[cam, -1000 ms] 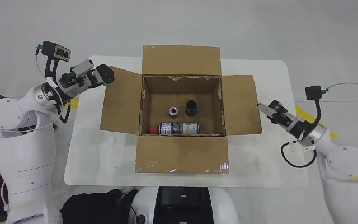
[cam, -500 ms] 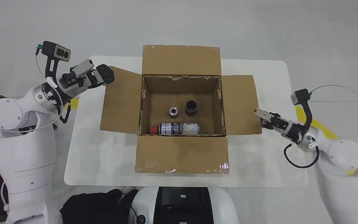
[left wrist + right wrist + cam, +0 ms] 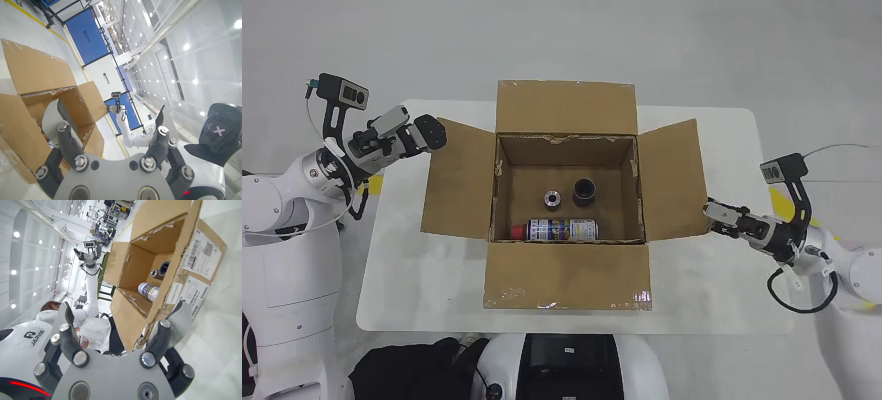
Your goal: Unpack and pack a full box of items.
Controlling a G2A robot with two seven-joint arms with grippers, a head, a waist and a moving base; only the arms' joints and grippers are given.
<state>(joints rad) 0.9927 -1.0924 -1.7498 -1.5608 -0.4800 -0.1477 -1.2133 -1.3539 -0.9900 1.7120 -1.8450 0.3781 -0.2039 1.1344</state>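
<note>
Cardboard box [image 3: 567, 275] is set open at the middle of the white table [image 3: 402, 280]. A spray can [image 3: 560, 229] is laid inside, with a silver cylinder [image 3: 553, 198] and a dark cylinder [image 3: 585, 188] behind it. The raised right flap [image 3: 674, 180] is straddled by the spread right gripper [image 3: 712, 215], probably for folding. The left gripper [image 3: 435, 132], likewise spread, is held beside the left flap [image 3: 457, 180], clear of the opening.

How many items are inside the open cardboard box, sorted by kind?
Spray can: 1
Silver-topped short cylinder: 1
Dark short cylinder: 1
Total in the box: 3
</note>
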